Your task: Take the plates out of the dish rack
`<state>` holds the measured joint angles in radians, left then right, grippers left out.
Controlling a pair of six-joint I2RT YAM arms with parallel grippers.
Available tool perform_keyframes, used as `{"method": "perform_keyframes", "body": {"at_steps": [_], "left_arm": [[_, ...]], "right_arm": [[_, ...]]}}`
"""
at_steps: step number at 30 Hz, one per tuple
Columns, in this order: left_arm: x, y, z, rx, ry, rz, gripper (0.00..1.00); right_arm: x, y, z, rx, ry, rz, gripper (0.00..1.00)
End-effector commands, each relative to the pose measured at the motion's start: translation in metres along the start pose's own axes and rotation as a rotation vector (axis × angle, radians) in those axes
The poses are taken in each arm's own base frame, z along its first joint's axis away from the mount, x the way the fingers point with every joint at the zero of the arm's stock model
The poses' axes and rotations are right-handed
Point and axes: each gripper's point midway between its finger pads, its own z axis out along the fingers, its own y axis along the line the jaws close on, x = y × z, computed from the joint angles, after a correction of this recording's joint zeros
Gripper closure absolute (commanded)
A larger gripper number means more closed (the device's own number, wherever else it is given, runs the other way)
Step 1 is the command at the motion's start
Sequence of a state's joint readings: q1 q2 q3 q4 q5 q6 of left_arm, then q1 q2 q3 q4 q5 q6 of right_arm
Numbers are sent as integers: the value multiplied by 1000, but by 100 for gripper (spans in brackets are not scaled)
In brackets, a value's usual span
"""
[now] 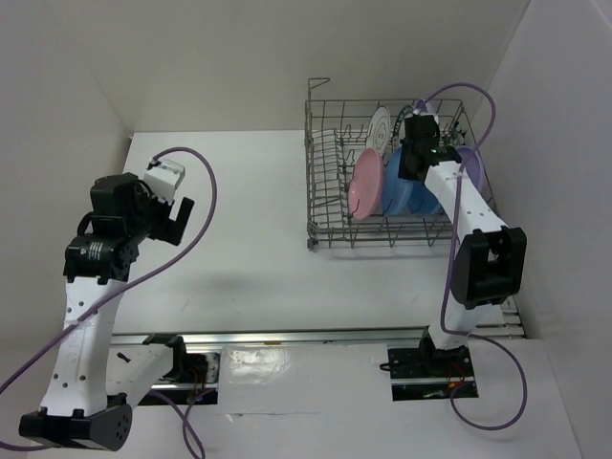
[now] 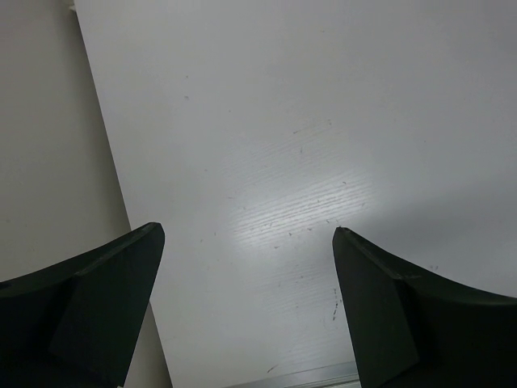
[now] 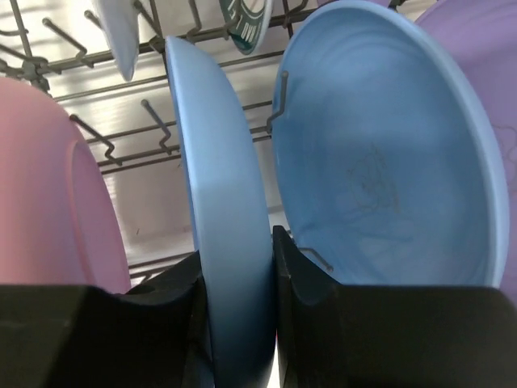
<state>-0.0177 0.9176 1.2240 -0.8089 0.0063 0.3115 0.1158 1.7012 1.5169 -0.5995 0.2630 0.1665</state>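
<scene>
White table (image 1: 287, 277), white walls, top external view. The dish rack (image 1: 382, 241) sits at the far right of the table. Its plates stand on edge between the tines: a pink plate (image 1: 365, 184), blue ones beside it, a lilac plate (image 1: 470, 164) at the right end and a white patterned plate (image 1: 380, 124) behind. Your right gripper (image 1: 418, 163) is reached down into the rack over the blue plates. Your left gripper (image 1: 177, 212) hangs well apart, over the left side of the table, so the right arm is much the nearer one.

Left wrist view: the left gripper (image 2: 246, 299) has its fingers (image 2: 105, 307) spread wide. Nothing is between them, and only scuffed table shows below.

Right wrist view: the right gripper (image 3: 238, 246) straddles the rim of the edge-on blue plate (image 3: 218, 162), one finger pressed on each face, so it is clamped. The plate's disc runs straight away from the camera, in line with the fingers. The pink plate (image 3: 48, 202) stands just to its left. A second blue plate (image 3: 380, 162) stands just to its right, with a tine (image 3: 279, 105) between them.

Judgement: lift along the plate's own plane, since any sideways tilt risks knocking a neighbour or the tine.
</scene>
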Motion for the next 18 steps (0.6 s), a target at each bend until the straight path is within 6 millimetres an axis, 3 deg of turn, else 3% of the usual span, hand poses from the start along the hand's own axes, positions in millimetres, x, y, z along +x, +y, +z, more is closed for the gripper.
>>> {"method": "perform_keyframes", "body": {"at_steps": [1,5,11,15,18], "left_arm": [[-2,-3,-4,4,-26,-2,0],[-3,-6,-10,17,-43,8,0],[-5,-7,-12,24,-55,9,0],[-9,-10,-14,36,-70,5,0],[-15,-10,-13,37,-94,-6,0]], "right_arm": [[-24,11,-32,24,-113,56,98],[-38,1,-58,99,-172,53,100],[-83,-18,-111,169,-346,87,100],[-112,-27,-152,248,-468,77,100],[-132,-19,-193,245,-578,75,100]]}}
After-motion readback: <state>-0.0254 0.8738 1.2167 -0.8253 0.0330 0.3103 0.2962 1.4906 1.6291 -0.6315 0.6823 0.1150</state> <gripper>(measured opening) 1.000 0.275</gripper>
